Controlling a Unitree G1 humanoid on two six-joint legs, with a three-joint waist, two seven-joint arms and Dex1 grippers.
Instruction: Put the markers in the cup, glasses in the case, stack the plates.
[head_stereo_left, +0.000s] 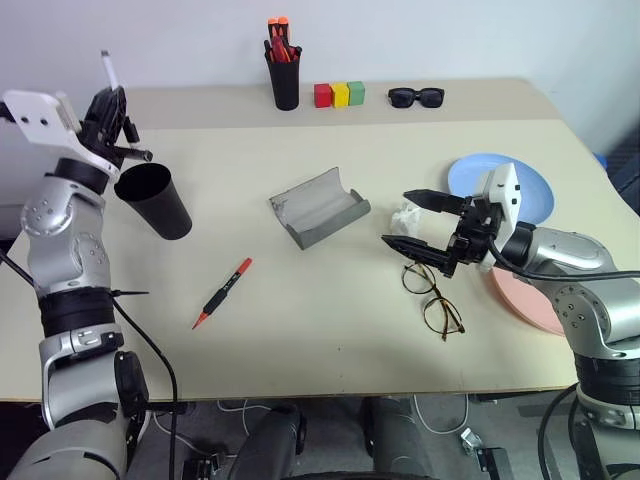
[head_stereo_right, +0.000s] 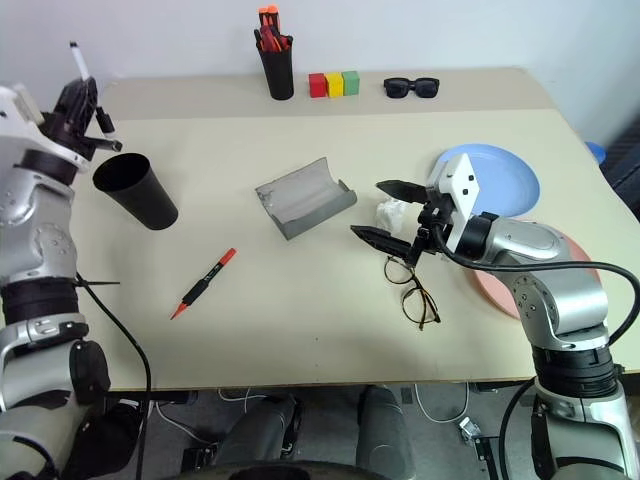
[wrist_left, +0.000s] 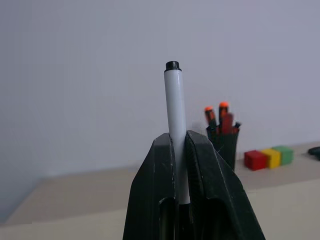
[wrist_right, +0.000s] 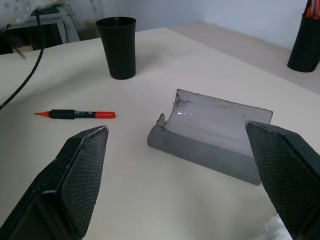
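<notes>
The white marker (wrist_left: 175, 130) is pinched tight between the two black fingers of the left gripper (head_stereo_left: 110, 105), which is raised at the table's far left, just above and behind the rim of the black cup (head_stereo_left: 155, 200). The marker sticks up out of the fingers, black tip on top, and none of it is in the cup yet. The cup is seen standing upright on the beige table (head_stereo_left: 330, 330), with its mouth wide open.

The red marker (head_stereo_left: 222, 293) is found lying flat on the table, between the cup and the front edge, well apart from both grippers. Its black middle and pointed red end are clearly visible.

The grey case (head_stereo_left: 318, 207) is laid open near the middle of the table, hollow side up, nothing seen inside it. The right gripper (head_stereo_left: 418, 222) is held level just to the right of the case with its jaws spread wide and nothing gripped. The glasses (head_stereo_left: 432, 297) are left on the table right under and in front of that gripper, not touched by it. A small white crumpled thing (head_stereo_left: 405, 216) is spotted beside the gripper too.

The light blue plate (head_stereo_left: 530, 185) and the pink plate (head_stereo_left: 525, 300) are partly hidden behind the right arm, at the right side; whether they overlap can't be told.

At the back edge, a pen holder (head_stereo_left: 284, 80) with orange-red pens, three coloured blocks (head_stereo_left: 339, 94) and black sunglasses (head_stereo_left: 416, 96) are lined up.
</notes>
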